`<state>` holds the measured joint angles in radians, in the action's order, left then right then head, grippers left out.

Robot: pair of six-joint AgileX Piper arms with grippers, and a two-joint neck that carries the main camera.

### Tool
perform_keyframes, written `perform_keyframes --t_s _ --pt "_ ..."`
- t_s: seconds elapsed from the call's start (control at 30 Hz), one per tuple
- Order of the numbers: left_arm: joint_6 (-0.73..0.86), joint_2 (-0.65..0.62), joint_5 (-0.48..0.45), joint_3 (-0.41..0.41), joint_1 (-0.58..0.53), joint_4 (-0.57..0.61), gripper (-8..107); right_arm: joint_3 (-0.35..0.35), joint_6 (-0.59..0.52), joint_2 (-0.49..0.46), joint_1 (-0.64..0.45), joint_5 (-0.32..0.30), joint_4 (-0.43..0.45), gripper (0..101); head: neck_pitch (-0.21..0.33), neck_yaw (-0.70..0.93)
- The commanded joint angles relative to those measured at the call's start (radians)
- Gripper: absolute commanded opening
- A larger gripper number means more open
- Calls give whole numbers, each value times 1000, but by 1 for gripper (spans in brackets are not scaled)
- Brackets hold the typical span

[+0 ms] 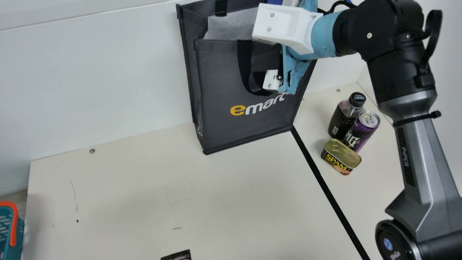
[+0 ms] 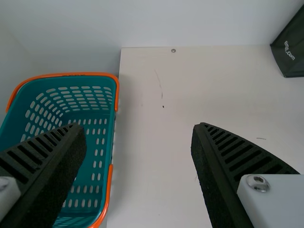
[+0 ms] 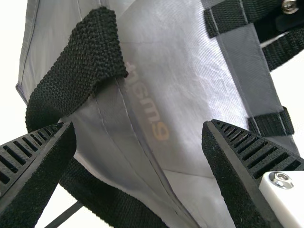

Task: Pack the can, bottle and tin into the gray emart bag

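Right gripper (image 3: 137, 126) spread wide, empty, at top of gray emart bag (image 1: 216, 79), upper center of main view.
Bottle (image 1: 339, 121), can (image 1: 362, 134), tin (image 1: 341, 157) grouped mid-right of main view, unpacked. Left gripper (image 2: 138, 128) open, empty. Step looks like opening the bag: straddle front rim (image 1: 220, 40) squarely, avoid pinching the loose handle (image 1: 244, 68), close, ease outward gently so the bag doesn't tip.
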<state>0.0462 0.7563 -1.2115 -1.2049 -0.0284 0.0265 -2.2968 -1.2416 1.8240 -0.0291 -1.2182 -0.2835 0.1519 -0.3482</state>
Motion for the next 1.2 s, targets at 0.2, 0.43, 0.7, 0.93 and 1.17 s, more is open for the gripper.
perform_keyframes --t_s 0.2,0.43,0.7,0.93,1.17 --pt "0 0 0 0 0 0 90 -6 -14 26 12 -2 9 64 23 -1" --pt "0 0 0 0 0 0 90 -4 -19 33 13 -2 8 17 23 -1" --pt "0 0 0 0 0 0 90 -10 -18 23 8 -2 1 0 23 -1" --pt "0 0 0 0 0 0 90 -3 -4 -12 10 -2 4 0 23 -1" --pt "0 0 0 0 0 0 90 29 12 -70 22 -2 15 0 23 -1"
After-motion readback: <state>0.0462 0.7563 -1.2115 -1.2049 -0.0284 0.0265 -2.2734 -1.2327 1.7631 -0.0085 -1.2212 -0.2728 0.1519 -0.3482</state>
